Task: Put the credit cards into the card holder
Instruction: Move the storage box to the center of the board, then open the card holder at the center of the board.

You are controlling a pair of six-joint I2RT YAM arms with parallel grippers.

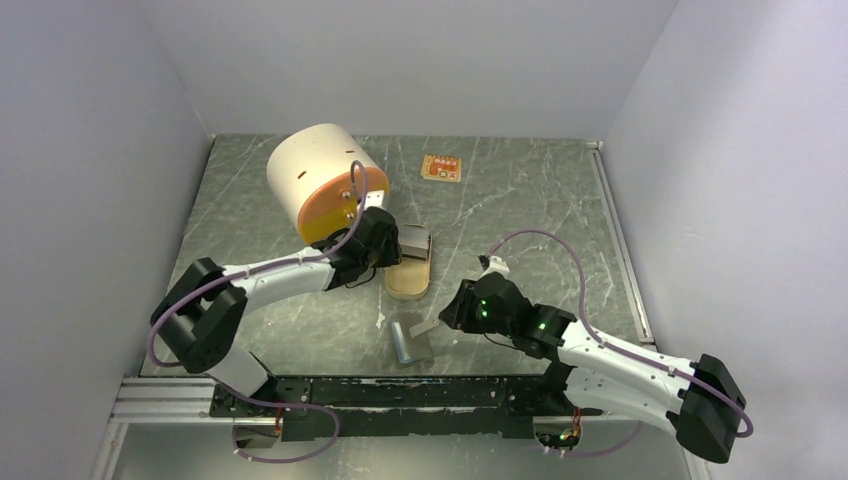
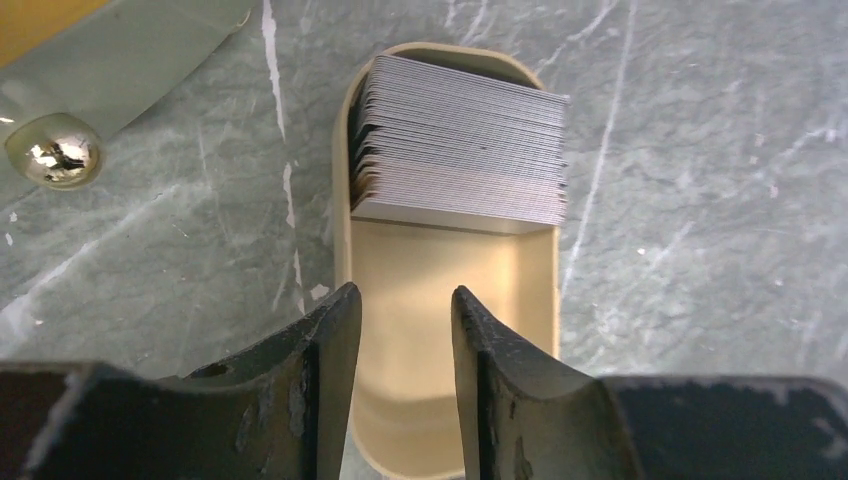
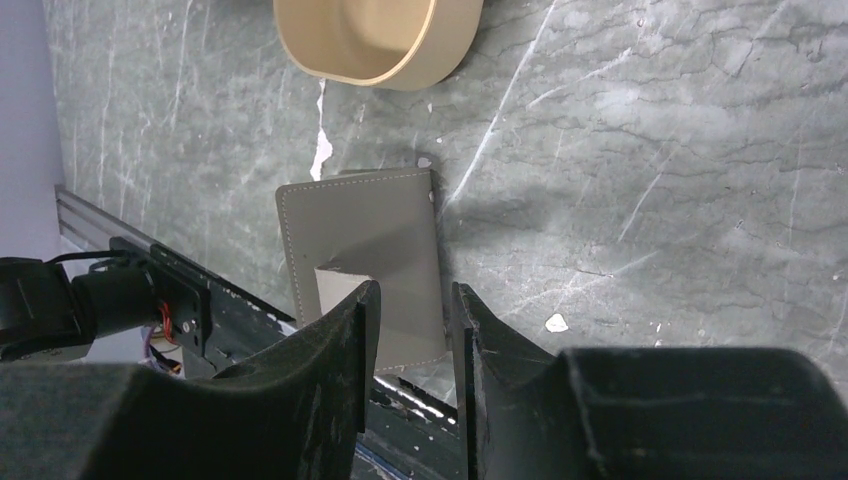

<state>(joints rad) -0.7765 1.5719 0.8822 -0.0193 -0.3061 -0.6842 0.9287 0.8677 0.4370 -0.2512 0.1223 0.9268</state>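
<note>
A gold-orange printed piece (image 1: 440, 167) lies flat at the back of the table. The card holder (image 3: 365, 240) is a flat grey stitched sleeve lying near the front edge, also seen from above (image 1: 410, 342). My right gripper (image 3: 412, 290) hovers over it, open; a paler flap (image 3: 335, 285) runs behind its left finger and nothing sits between the jaws. From above, that gripper (image 1: 445, 318) is just right of the holder. My left gripper (image 2: 405, 295) is open and empty over the tan oval tin (image 2: 450, 280). A stack of thin grey cards (image 2: 460, 150) fills the tin's far end.
A white cylinder with a knobbed orange and yellow end lies on its side at the back left, close to my left wrist. The black rail (image 1: 420, 395) runs along the near edge, just below the holder. White walls close in the left, back and right.
</note>
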